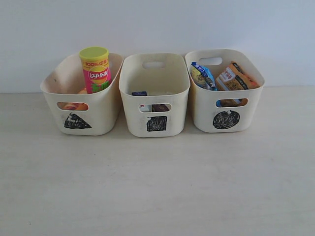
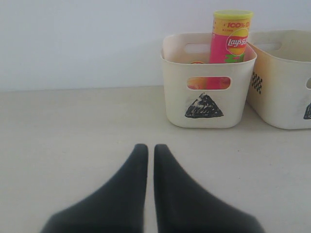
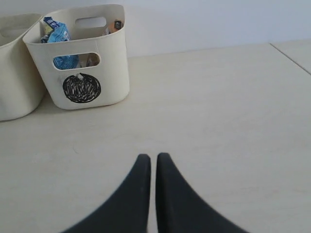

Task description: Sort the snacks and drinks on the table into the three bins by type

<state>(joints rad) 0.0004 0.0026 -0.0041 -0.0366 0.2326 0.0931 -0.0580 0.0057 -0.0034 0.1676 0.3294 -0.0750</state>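
Note:
Three cream bins stand in a row at the back of the table (image 1: 157, 187). The left bin (image 1: 101, 110) (image 2: 209, 104), marked with a triangle, holds the upright pink-green chip tube (image 1: 95, 70) (image 2: 230, 38); the orange-red tube (image 1: 74, 105) shows through its handle hole and over its front rim. The middle bin (image 1: 155, 93) holds the blue-and-white carton (image 1: 140, 93) and the dark purple carton (image 1: 160, 107), low inside. In the right bin (image 1: 225, 105) (image 3: 109, 73) lean the blue bag (image 1: 203, 75) (image 3: 56, 30) and the orange-brown bag (image 1: 235, 77). My left gripper (image 2: 150, 146) and right gripper (image 3: 153, 156) are shut, empty, above bare table. Neither gripper shows in the exterior view.
A pale wall rises behind the bins. In the right wrist view a seam (image 3: 290, 58) crosses the table surface on the side away from the bins.

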